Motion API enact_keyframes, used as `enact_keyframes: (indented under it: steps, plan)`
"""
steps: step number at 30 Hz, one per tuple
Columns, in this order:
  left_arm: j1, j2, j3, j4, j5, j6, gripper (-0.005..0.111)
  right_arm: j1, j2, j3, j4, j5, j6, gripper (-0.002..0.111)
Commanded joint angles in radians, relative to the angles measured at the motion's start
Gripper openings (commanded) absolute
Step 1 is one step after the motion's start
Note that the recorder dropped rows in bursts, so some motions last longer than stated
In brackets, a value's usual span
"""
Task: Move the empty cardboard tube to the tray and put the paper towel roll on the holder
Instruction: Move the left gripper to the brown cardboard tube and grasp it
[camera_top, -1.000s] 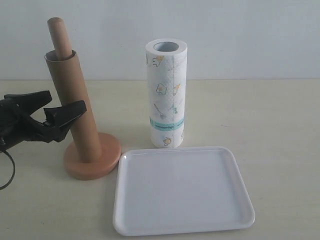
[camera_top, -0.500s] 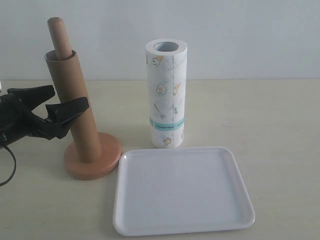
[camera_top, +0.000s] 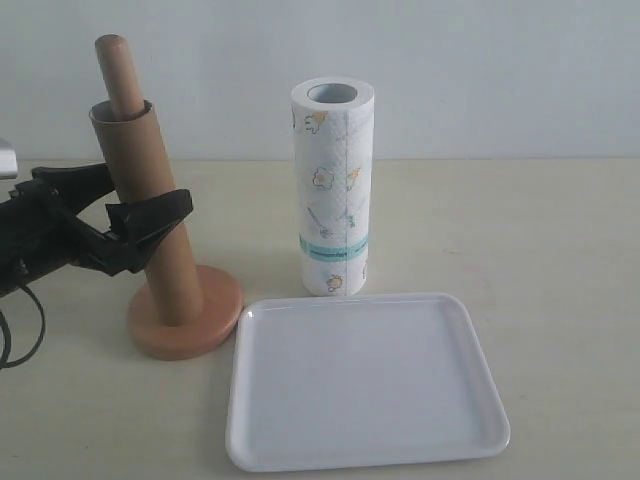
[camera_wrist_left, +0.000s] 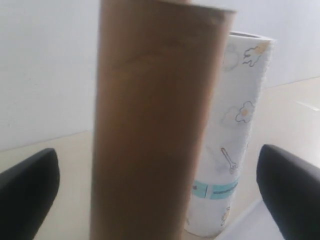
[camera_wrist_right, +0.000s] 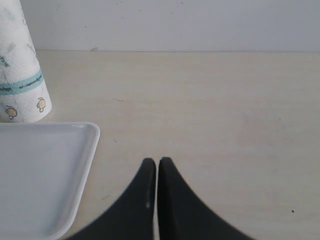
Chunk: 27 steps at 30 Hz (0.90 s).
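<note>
Toward the left edge of the worktop (camera_top: 540, 230): empty cardboard tube (camera_top: 135, 150) upright, sleeved over the rod of the wooden holder (camera_top: 205, 320), rod tip poking out on top. Left gripper (camera_top: 145, 192) spread wide, one jaw either side of the tube, clear of it in the wrist view. Mid-worktop: printed paper towel roll (camera_top: 333, 190) standing on end. Just before it, toward the near edge: white tray (camera_top: 365, 385). Right gripper (camera_wrist_right: 158, 165) pressed together over bare worktop beside a tray corner.
</note>
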Motion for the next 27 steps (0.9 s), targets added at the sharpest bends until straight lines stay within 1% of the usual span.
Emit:
enact_keyframes:
  steps: [1, 4, 17, 21, 25, 27]
  plan:
    - [-0.022, 0.005, -0.032, 0.006, 0.002, -0.009, 0.11, -0.003, -0.004, -0.001, -0.007, -0.014, 0.005, 0.001]
    - [-0.022, 0.005, -0.036, -0.002, 0.035, -0.009, 0.11, -0.003, -0.004, -0.001, -0.007, -0.014, 0.005, 0.001]
    - [-0.022, 0.014, -0.039, -0.003, 0.059, -0.011, 0.11, -0.003, -0.004, -0.001, -0.007, -0.014, 0.005, 0.001]
    - [-0.022, 0.064, -0.039, -0.003, 0.053, 0.011, 0.11, -0.003, -0.004, -0.001, -0.007, -0.014, 0.005, 0.001]
    - [-0.022, 0.117, -0.039, -0.013, -0.011, 0.059, 0.11, -0.003, -0.004, -0.001, -0.007, -0.014, 0.005, 0.001]
    - [-0.022, 0.135, -0.039, -0.03, -0.011, 0.071, 0.11, -0.003, -0.004, -0.001, -0.007, -0.014, 0.005, 0.001]
